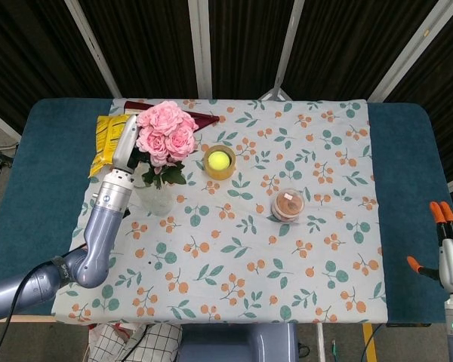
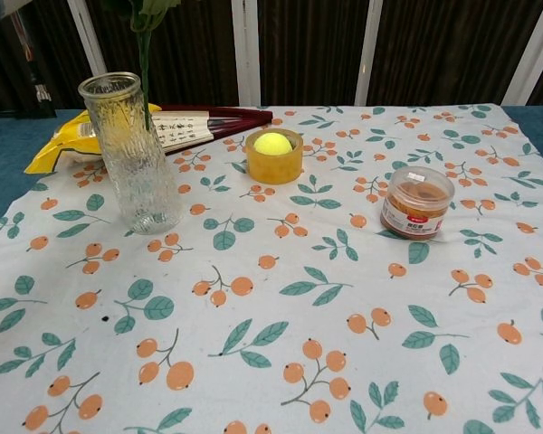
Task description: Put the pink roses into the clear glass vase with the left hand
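A floral cloth printed with orange berries and green leaves is covering a blue table, with dark slatted panels and pale metal bars standing behind it. The left hand is holding the roses by their stems over the vase, a green stem reaching its rim in the chest view. The right hand is hanging at the table's near right edge, and its fingers are apart.

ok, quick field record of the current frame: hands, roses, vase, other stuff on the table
left hand: holds the pink roses above the vase
right hand: idle at the table's right edge, holds nothing
vase: upright on the cloth, stem behind its rim, not clearly inside
other items: ball in tape roll, snack jar, yellow bag
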